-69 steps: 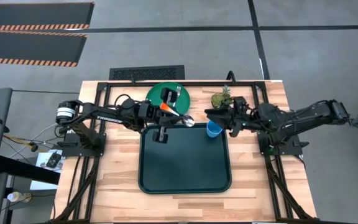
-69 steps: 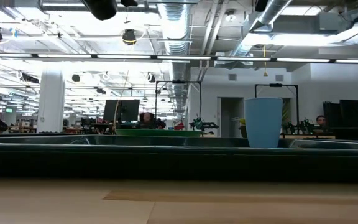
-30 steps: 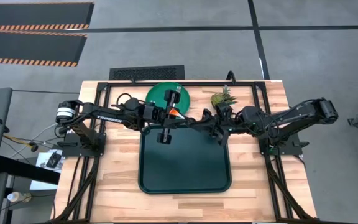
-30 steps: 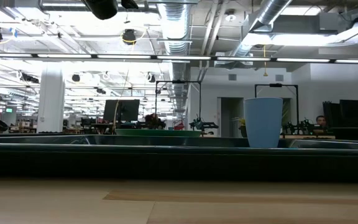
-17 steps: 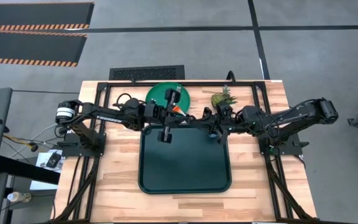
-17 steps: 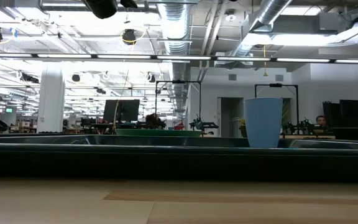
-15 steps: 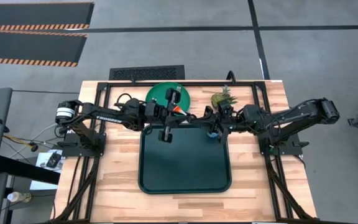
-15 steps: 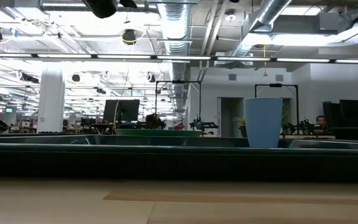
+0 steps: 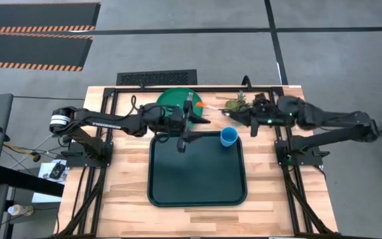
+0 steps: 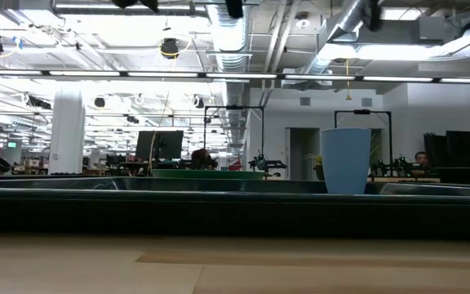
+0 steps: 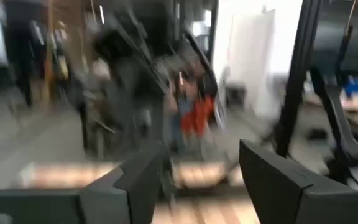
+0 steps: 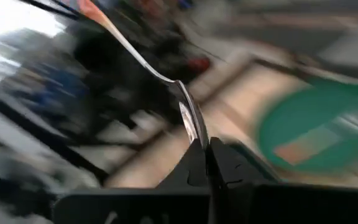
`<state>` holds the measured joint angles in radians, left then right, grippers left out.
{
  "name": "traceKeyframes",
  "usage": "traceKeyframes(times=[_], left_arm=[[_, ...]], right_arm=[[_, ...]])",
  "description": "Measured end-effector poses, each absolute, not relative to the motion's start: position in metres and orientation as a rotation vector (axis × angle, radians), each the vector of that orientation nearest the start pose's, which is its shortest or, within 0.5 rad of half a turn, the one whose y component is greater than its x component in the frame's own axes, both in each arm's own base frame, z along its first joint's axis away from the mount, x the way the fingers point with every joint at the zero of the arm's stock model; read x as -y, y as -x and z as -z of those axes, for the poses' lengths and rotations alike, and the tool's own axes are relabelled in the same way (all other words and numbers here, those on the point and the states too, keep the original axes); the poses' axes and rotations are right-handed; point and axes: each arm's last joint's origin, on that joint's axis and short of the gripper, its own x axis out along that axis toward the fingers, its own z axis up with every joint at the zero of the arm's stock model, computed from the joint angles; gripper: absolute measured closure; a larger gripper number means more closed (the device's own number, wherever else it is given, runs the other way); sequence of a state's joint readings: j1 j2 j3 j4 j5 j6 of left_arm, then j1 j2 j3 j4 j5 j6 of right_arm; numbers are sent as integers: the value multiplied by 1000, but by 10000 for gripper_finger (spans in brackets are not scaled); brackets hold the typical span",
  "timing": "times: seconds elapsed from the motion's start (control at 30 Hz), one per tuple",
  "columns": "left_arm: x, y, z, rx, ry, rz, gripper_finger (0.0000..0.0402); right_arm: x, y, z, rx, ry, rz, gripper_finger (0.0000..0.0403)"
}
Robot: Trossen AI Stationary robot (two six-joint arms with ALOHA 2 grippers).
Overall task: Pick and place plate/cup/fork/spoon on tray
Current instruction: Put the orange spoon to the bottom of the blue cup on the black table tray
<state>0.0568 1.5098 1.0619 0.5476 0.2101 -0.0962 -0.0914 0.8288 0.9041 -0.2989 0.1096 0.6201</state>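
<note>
My right gripper is shut on the spoon, held above the table between the plate and the pineapple-like toy. The spoon's orange handle points toward the left arm. My left gripper stands open just beside the handle with nothing between its fingers. The green plate lies at the far edge with the fork on it. The blue cup stands upright in the far right corner of the dark tray. My right gripper pinches the spoon's silvery bowl between its two fingers. The fingers come roughly level from the table's right and lie along the spoon. The stem and orange handle stick out ahead of the fingertips, and the spoon is clear of table and tray.
A small pineapple-like toy lies at the far edge under the right arm. Black frame rails run along the table's sides and far edge. In the low view the cup and plate rise above the tray's rim.
My left gripper has opened and let go of the spoon's handle. My right gripper, shut on the bowl, has drawn the spoon toward the table's far and right edges. It has moved off the cup, which now shows on the tray.
</note>
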Motion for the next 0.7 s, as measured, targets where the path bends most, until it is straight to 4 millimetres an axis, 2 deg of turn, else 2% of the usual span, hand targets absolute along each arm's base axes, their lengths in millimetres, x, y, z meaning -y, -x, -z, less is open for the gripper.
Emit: traceKeyframes(times=[0.13, 0.2, 0.3, 0.53, 0.7], left_arm=[[-7, -326, -324, -124, 151, 175, 192], [-2, -314, -325, -219, 169, 180, 192], [4, -291, -333, -303, 175, 183, 192], [13, -245, -358, -317, 149, 103, 191], [13, -223, -371, -268, 132, 53, 191]], right_arm=[[23, -165, -348, -399, -571, 329, 401], [20, -167, -347, -503, -525, 293, 401], [15, -176, -334, -693, -473, 254, 401], [-10, -216, -289, -1063, -372, 51, 401], [-26, -234, -262, -1357, -305, -4, 401]])
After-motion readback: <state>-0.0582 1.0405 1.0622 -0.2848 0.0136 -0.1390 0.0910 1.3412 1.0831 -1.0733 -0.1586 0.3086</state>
